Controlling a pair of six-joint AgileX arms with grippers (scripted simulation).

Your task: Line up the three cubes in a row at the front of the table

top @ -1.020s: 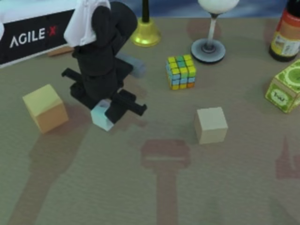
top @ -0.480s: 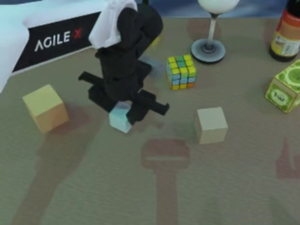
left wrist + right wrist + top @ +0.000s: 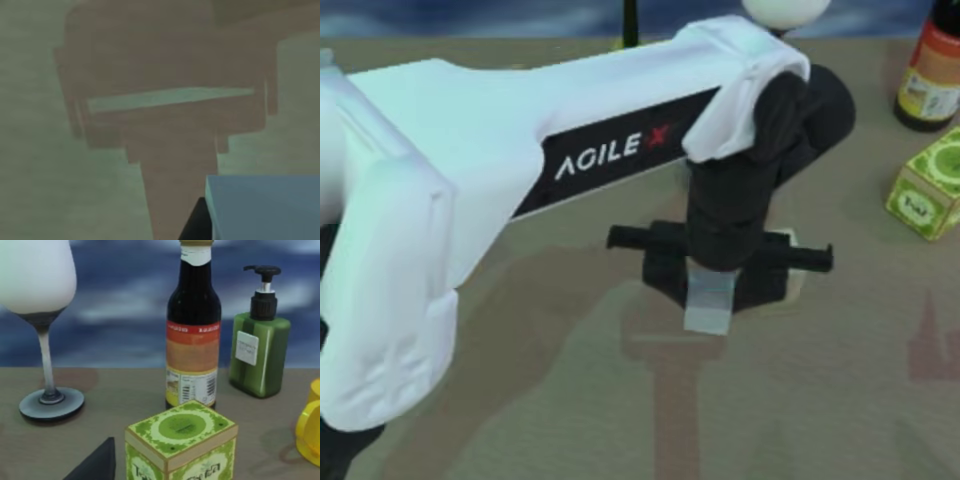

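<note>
My left gripper (image 3: 710, 298) is shut on the small pale blue cube (image 3: 708, 306) and holds it over the middle of the table (image 3: 840, 400). In the left wrist view the blue cube (image 3: 265, 207) fills a corner beside one dark finger (image 3: 197, 226), above the arm's shadow. Only a thin edge of the beige cube (image 3: 799, 278) shows from under the gripper's right side. The larger yellowish-tan cube is hidden beneath the white arm. My right gripper is out of the top view; one dark finger (image 3: 95, 465) shows in the right wrist view.
A green printed box (image 3: 927, 190) and a dark sauce bottle (image 3: 930, 70) stand at the right. The right wrist view also shows a wine glass (image 3: 42, 315), a green soap dispenser (image 3: 259, 352) and a yellow mug (image 3: 310, 427). The left arm spans the table's left half.
My left arm has swung to the right, carrying the pale blue cube from left of centre to beside the beige cube. It now covers the tan cube and the puzzle cube.
</note>
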